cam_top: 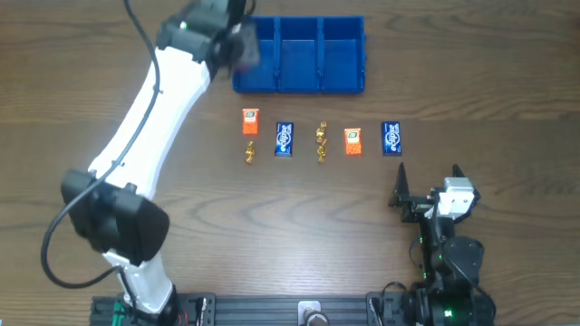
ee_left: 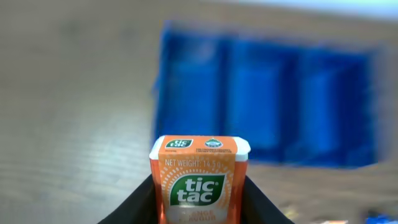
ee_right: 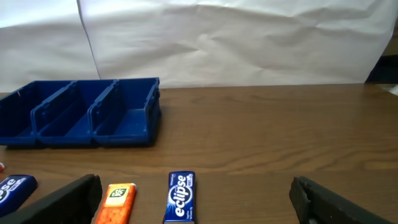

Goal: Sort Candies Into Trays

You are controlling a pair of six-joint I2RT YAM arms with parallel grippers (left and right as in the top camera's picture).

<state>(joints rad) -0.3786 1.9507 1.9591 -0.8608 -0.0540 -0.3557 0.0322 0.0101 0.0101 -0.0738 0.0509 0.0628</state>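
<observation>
My left gripper (ee_left: 199,198) is shut on an orange candy box (ee_left: 199,183), held upright. In the top view this gripper (cam_top: 237,43) is raised near the left end of the blue three-compartment tray (cam_top: 299,83). Its wrist view has the tray (ee_left: 267,99) blurred ahead. On the table below the tray lie two orange boxes (cam_top: 250,121) (cam_top: 352,141), two blue packs (cam_top: 284,138) (cam_top: 391,138) and three small gold candies (cam_top: 251,152) (cam_top: 321,134) (cam_top: 321,155). My right gripper (cam_top: 426,186) stands open, raised over the table, nearer than the row.
The right wrist view looks along the table to the tray (ee_right: 81,115), an orange box (ee_right: 118,202) and blue packs (ee_right: 180,196) (ee_right: 12,186) close in front. A white sheet (ee_right: 236,37) hangs behind the table's far edge. Bare wood lies right of the tray.
</observation>
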